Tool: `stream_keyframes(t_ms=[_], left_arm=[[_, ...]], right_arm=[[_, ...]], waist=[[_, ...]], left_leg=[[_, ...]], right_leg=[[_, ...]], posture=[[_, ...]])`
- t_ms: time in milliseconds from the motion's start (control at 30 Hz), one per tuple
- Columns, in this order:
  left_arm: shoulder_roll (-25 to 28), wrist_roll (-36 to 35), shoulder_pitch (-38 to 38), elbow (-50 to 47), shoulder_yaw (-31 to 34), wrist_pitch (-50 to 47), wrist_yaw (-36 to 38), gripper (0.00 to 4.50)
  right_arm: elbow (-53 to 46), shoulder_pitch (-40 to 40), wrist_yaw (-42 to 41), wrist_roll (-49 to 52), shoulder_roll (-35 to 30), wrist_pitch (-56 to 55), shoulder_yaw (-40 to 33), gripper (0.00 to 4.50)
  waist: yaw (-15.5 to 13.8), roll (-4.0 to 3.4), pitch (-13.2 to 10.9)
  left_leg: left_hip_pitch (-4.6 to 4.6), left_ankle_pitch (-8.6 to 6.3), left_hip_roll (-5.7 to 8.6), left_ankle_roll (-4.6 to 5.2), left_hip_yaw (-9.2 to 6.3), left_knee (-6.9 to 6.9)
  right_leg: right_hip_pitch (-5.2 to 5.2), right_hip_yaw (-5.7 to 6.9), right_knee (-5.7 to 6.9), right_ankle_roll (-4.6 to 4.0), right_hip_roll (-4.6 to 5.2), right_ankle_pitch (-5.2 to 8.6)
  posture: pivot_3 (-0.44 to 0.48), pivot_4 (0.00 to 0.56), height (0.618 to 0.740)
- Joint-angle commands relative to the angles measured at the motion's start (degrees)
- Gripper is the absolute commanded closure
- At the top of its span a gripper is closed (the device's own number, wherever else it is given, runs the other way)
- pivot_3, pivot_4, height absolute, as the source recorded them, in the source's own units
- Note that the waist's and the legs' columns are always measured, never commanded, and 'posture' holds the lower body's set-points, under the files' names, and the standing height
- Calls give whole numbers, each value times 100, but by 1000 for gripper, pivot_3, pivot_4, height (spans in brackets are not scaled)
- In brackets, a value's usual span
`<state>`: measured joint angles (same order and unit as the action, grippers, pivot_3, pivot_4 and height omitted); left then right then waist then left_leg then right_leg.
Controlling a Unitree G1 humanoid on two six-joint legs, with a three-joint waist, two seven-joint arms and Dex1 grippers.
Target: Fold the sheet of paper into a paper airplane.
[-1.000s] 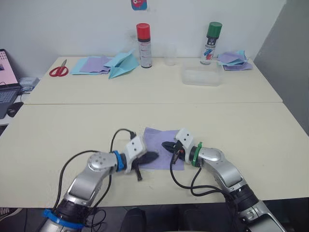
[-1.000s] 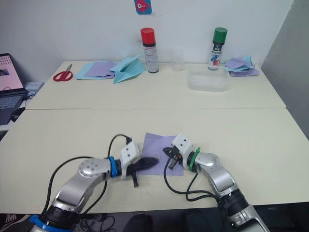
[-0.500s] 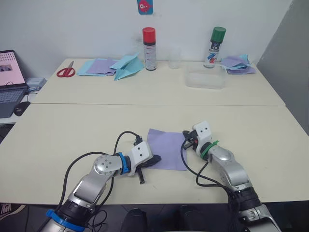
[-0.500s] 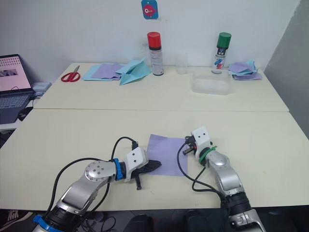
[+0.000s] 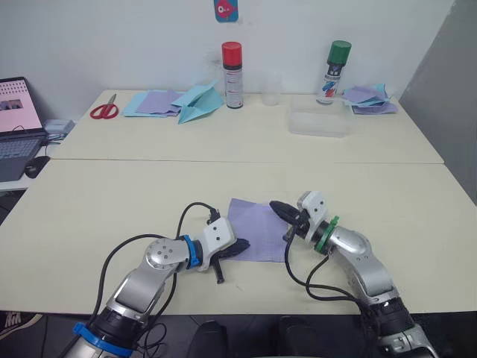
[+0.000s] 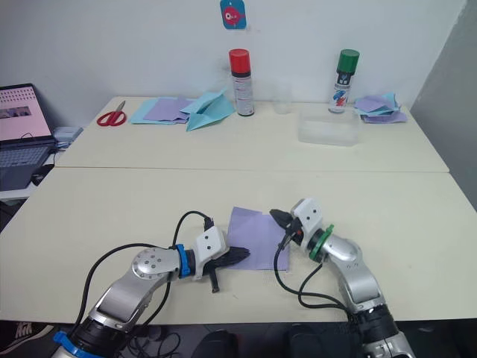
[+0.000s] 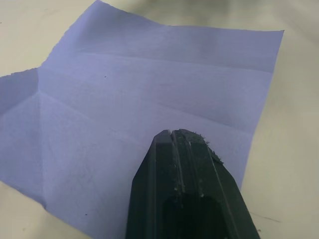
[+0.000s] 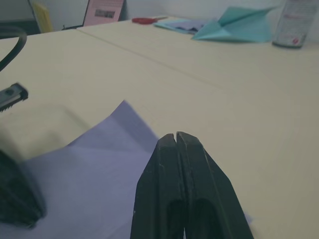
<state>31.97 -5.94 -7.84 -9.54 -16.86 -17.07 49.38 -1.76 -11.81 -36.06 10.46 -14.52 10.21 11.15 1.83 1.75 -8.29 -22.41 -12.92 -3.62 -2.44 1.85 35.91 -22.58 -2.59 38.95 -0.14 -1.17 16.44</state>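
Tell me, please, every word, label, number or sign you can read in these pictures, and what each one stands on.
No text is legible.
Red-capped spray can: label printing, too small to read.
Green-capped spray can: red and blue label graphics, unreadable.
Blue sticker on the wall: a pink mark, no readable words.
Laptop screen: pink page with a dark band, too blurred.
The sheet of paper: blank.

I seem to be in a lab or office: plain white wall (image 5: 112, 37), pale worktop (image 5: 112, 194), a laptop (image 5: 16, 123), scissors (image 5: 104, 110), spray cans (image 5: 232, 64).
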Motion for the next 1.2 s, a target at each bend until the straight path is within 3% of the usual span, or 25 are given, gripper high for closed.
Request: stream_keyframes(t_ms=[33, 300, 500, 767, 1033, 1200], left_arm=[[49, 117, 160, 203, -115, -367, -38, 4500], [-50, -99, -78, -35, 74, -627, -61, 4500], [-888, -713, -444, -305, 527, -972, -556, 4500], [-789, -19, -571, 639, 272, -707, -888, 4500], [-1080, -47, -1296, 1928, 829, -358, -1496, 4500], [-1172, -102, -1454, 2224, 1057, -278, -1615, 4500]], right_arm=[[-201, 13, -62, 130, 66, 616, 201, 4482], [-47, 81, 11, -319, -158, 1302, 610, 4482], [-34, 89, 103, -420, -147, 1363, 621, 4482], [-21, 98, 139, -400, -150, 1369, 643, 4482], [40, 103, 117, -398, -166, 1346, 664, 4482], [133, 68, 109, -409, -140, 1301, 681, 4482]], waist=[[0, -1, 0], [-6, 4, 0], [-13, 29, -16], [-1, 32, -15], [-5, 32, -16], [-1, 33, -16]], left_leg=[[1, 0, -1, 0, 0, 0], [2, 0, 1, 0, -2, 1], [-8, 0, 4, 0, -6, 5], [-8, 0, 1, 0, -12, 0], [14, 0, 4, 0, -13, 4], [13, 0, 3, -1, -10, 2]], right_leg=[[0, 0, 1, 0, 0, 0], [2, 2, 0, -2, 1, 1], [-2, 10, 0, 0, 5, 0], [-3, 13, -2, 3, -9, 2], [21, 12, -2, 5, -3, 1], [21, 12, -4, 6, -3, 1]], posture=[[0, 150, 740], [0, 150, 740], [0, 150, 740], [0, 150, 740], [0, 150, 740], [0, 150, 740]])
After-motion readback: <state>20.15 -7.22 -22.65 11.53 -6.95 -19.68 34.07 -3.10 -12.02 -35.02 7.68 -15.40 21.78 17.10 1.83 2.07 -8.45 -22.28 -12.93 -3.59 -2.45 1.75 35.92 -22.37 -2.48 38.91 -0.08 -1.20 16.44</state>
